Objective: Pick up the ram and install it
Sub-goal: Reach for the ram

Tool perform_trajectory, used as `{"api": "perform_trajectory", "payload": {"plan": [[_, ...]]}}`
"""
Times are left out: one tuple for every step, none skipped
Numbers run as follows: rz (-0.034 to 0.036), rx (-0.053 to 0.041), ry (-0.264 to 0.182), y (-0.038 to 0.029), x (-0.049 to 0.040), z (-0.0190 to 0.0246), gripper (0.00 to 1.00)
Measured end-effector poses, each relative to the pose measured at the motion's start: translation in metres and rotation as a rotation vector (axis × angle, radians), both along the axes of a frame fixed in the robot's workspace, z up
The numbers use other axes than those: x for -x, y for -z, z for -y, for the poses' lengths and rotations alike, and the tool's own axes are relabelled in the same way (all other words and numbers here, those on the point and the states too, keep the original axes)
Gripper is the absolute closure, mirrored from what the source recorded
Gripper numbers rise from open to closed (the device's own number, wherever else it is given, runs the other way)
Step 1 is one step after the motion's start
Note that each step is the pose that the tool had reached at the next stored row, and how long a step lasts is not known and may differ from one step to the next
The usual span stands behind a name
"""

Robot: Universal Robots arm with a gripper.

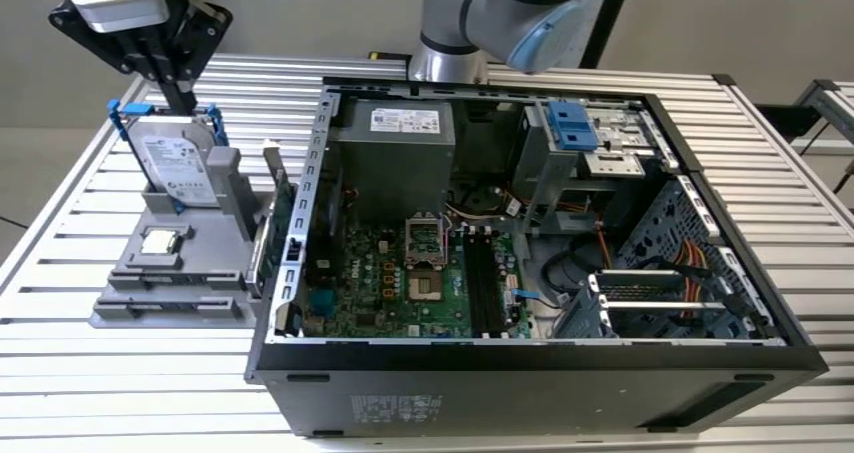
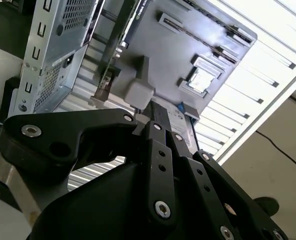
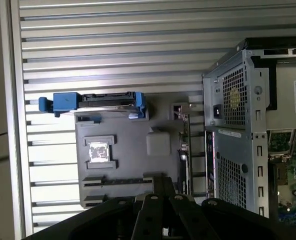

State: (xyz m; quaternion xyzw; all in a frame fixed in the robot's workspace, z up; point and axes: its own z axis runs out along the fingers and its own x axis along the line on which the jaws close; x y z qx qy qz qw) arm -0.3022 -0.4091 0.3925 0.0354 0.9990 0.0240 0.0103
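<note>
The ram (image 1: 264,248) is a thin dark stick standing on edge in the grey holder (image 1: 174,298), at its near end, in front of the processor chip. Both wrist views catch it edge-on (image 3: 184,150) (image 2: 104,82). My gripper (image 1: 183,101) hangs at the exterior view's upper left, above the holder's far end and just over the hard drive, away from the ram. Its black fingers (image 2: 155,125) (image 3: 160,182) are shut together with nothing between them. The black memory slots (image 1: 481,283) lie on the motherboard inside the open case.
A silver hard drive (image 1: 176,163) with blue handles stands upright in the holder, and a small square processor chip (image 1: 160,241) lies in a recess in front of it. The open computer case (image 1: 534,363) fills the middle of the slatted metal table (image 1: 80,393).
</note>
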Motion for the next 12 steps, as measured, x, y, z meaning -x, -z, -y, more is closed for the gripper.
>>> {"api": "perform_trajectory", "payload": {"plan": [[0.0000, 0.0000, 0.000, 0.0000, 0.0014, 0.0001, 1.00], [-0.0001, 0.0000, 0.000, 0.0000, 0.0028, 0.0001, 1.00], [-0.0001, 0.0000, 0.000, 0.0000, 0.0041, 0.0002, 1.00], [-0.0001, 0.0000, 0.000, 0.0000, 0.0054, 0.0002, 1.00], [-0.0001, 0.0000, 0.000, 0.0000, 0.0067, 0.0003, 1.00], [-0.0001, 0.0001, 0.000, 0.0000, 0.0081, 0.0003, 1.00], [-0.0001, 0.0000, 0.000, 0.0000, 0.0094, 0.0004, 1.00], [-0.0002, 0.0000, 0.000, 0.0000, 0.0107, 0.0004, 1.00], [-0.0002, 0.0000, 0.000, 0.0000, 0.0120, 0.0005, 1.00], [-0.0003, 0.0000, 0.000, 0.0000, 0.0133, 0.0005, 1.00], [-0.0003, 0.0000, 0.000, 0.0000, 0.0145, 0.0006, 1.00], [-0.0003, 0.0000, 0.000, 0.0000, 0.0158, 0.0006, 1.00]]}}
